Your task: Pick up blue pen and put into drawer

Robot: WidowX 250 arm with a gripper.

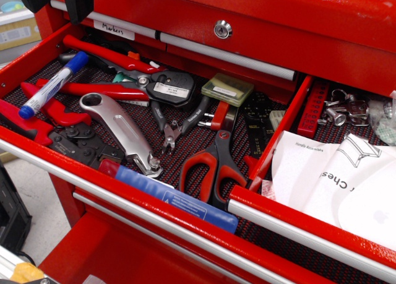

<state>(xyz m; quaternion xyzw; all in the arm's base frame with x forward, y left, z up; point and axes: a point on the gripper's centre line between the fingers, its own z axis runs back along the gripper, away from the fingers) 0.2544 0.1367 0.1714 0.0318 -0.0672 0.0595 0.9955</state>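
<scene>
The blue pen [52, 86], with a white printed barrel, a blue cap and a blue end, lies slantwise at the far left of the left tool drawer, on red plier handles. The drawer [297, 231] with white papers [334, 179] and small metal parts [346, 111] is open at the right, behind a red divider. Two dark fingers of my gripper [55, 2] show at the top left edge, above and behind the pen. They stand apart with nothing between them.
The left drawer holds red-handled scissors [213, 166], red-handled pliers [108, 55], a silver hand tool [120, 132], a flat blue bar [179, 200] and a greenish box [227, 89]. Above is the drawer [223, 29] labelled "Markers" [113, 29].
</scene>
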